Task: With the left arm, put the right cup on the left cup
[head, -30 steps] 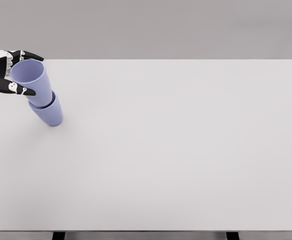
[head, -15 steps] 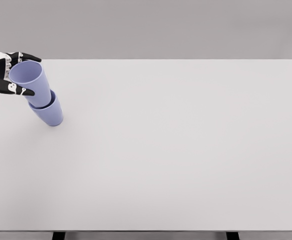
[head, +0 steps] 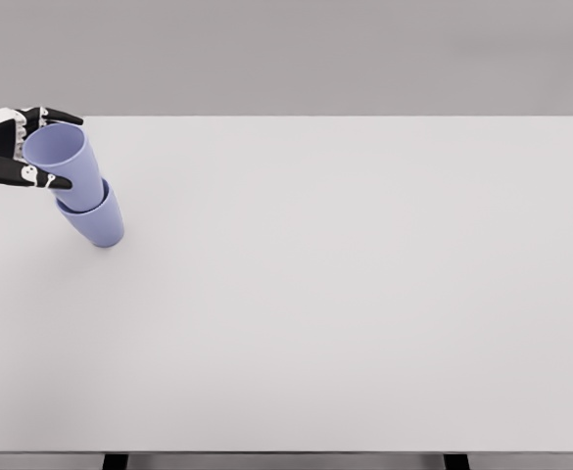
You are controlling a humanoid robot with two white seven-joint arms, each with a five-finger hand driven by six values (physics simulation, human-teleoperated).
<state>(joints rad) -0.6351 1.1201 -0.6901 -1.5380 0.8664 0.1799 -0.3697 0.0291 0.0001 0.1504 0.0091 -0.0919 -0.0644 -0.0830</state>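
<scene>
Two lavender cups stand nested at the table's far left. The lower cup (head: 98, 223) rests on the table, and the upper cup (head: 66, 162) sits inside it, leaning a little to the left. My left hand (head: 73, 152) comes in from the left edge with its black fingers (head: 46, 180) wrapped around the upper cup near the rim, thumb in front and the other fingers behind. The right arm does not show.
The white table (head: 364, 294) fills most of the view, and its front edge runs along the bottom of the picture. A plain grey wall stands behind it.
The upper cup has sunk a few pixels deeper into the lower cup, with my left hand following it down. The lower cup has not moved.
</scene>
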